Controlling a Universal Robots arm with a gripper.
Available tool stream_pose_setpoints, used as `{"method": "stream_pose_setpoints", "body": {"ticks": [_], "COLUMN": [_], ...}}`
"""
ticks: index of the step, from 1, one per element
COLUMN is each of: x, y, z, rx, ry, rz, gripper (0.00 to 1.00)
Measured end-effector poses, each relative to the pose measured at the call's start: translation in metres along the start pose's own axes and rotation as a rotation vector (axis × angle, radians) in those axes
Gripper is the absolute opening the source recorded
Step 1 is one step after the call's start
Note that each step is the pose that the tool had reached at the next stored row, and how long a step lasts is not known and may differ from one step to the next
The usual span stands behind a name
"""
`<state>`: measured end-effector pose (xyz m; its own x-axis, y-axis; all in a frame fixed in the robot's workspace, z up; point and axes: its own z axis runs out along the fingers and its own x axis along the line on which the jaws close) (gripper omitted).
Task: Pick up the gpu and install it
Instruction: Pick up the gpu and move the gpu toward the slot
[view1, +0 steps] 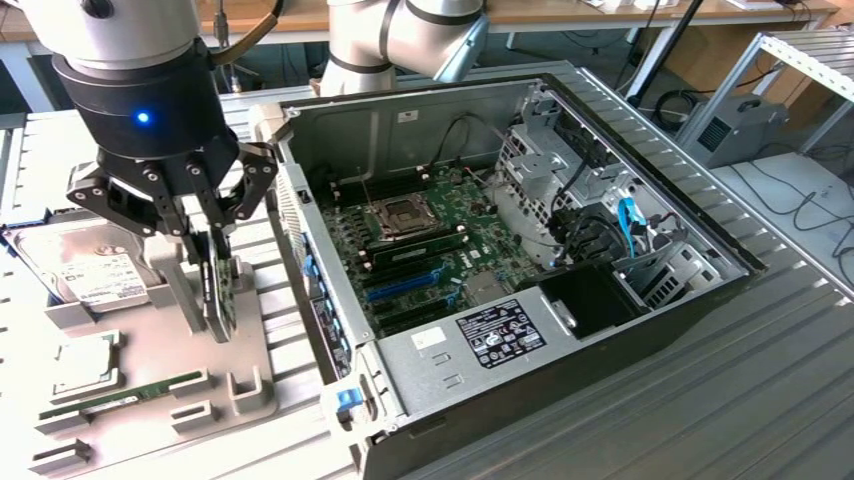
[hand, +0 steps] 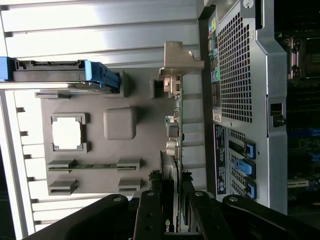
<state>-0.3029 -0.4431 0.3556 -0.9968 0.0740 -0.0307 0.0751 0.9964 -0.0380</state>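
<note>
Fingers (hand: 151, 212) pointing straight down from the vertical arm (view1: 134, 90) pinch the gpu (hand: 176, 125) standing on edge.

The gripper (view1: 218, 262) is black, with linked fingers (hand: 150, 216) pinned by small silver screws (view1: 151, 177). Above the gripper sits a black cylindrical wrist (view1: 180, 100) with a glowing blue light (view1: 142, 118), then a pale silver-grey arm (view1: 400, 30) of round tubes; a dark cable (view1: 254, 36) curves beside it.
</note>
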Motion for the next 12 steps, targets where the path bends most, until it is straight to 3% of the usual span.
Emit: {"method": "stream_pose_setpoints", "body": {"ticks": [12], "x": [-0.0001], "y": [-0.0001], "z": [-0.0023], "rx": [0.0000], "ry": [0.0000], "rz": [0.000], "gripper": [0.26]}}
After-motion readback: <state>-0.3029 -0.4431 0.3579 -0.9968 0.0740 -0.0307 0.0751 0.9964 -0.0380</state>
